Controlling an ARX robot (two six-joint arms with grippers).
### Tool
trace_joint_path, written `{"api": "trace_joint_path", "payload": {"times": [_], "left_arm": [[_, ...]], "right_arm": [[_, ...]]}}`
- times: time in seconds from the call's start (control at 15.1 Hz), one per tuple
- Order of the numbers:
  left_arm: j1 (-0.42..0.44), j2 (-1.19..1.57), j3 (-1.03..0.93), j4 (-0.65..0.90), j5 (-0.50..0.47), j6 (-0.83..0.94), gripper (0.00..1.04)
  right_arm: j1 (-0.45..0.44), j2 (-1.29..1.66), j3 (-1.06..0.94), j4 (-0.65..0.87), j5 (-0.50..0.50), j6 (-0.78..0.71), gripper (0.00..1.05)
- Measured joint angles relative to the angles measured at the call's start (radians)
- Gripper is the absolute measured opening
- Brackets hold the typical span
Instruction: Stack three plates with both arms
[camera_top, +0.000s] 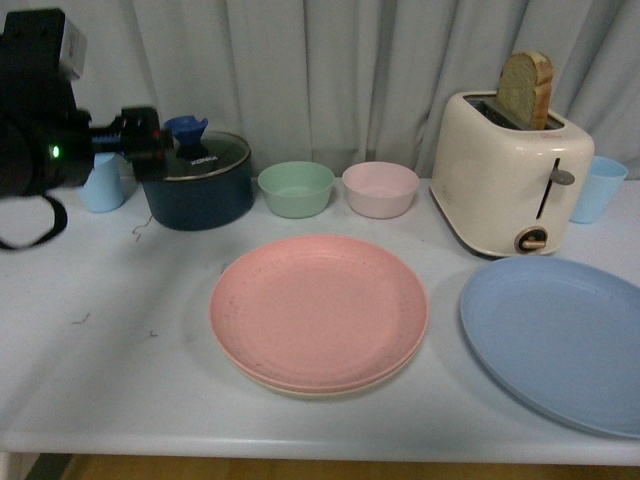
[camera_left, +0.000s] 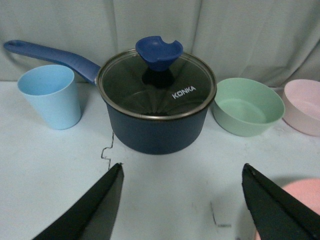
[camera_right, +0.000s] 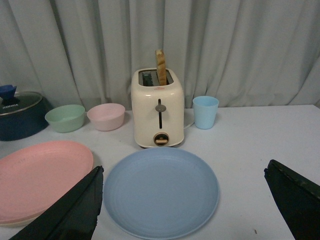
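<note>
Front view: pink plate (camera_top: 318, 308) is stacked on beige plate (camera_top: 300, 388); blue plate (camera_top: 560, 340), apart; left tool (camera_left: 182, 167), right tool (camera_right: 184, 171): spread, empty. Blue plate may be shoved into toaster (camera_top: 510, 170) if misgripped.

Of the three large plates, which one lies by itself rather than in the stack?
The round matte blue plate, right of the others, in front of the cream toaster; the pink plate sits on the beige plate.

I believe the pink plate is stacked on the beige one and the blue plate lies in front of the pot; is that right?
Not quite: the blue plate lies in front of the toaster, not the pot, as the front view shows.
</note>
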Motion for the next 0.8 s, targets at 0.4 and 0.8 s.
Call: {"api": "trace_joint_path", "payload": {"times": [0.4,0.8], "left_arm": [[0.029,-0.272,-0.325,0.383,-0.006,0.045,0.29],[0.068,-0.518,-0.615,0.366,0.042,0.047,0.02]], "right_arm": [[0.0,0.0,0.0,0.0,0.0,0.0,0.98],[0.0,0.0,0.0,0.0,0.0,0.0,0.98]]}}
